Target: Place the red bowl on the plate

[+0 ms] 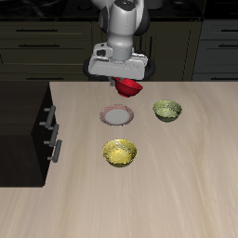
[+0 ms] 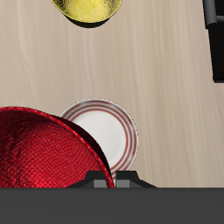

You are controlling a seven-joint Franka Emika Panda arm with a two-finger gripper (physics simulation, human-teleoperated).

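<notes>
The glossy red bowl (image 1: pixel 130 88) hangs tilted in the air, held by my gripper (image 1: pixel 126 82), which is shut on its rim. It is a little behind and above the plate (image 1: pixel 117 115), a small flat disc with a pale centre and reddish-pink rim lying on the table. In the wrist view the red bowl (image 2: pixel 44 149) fills the space close to the camera and covers part of the plate (image 2: pixel 109 131) beneath it. My fingertips show at the bottom centre of that view, at the bowl's rim.
A yellow bowl (image 1: pixel 120 152) sits nearer the table's front edge than the plate, and shows at the wrist view's border (image 2: pixel 87 9). An olive-green bowl (image 1: pixel 167 111) stands beside the plate. A dark cabinet (image 1: pixel 28 130) with drawer handles occupies one end of the table.
</notes>
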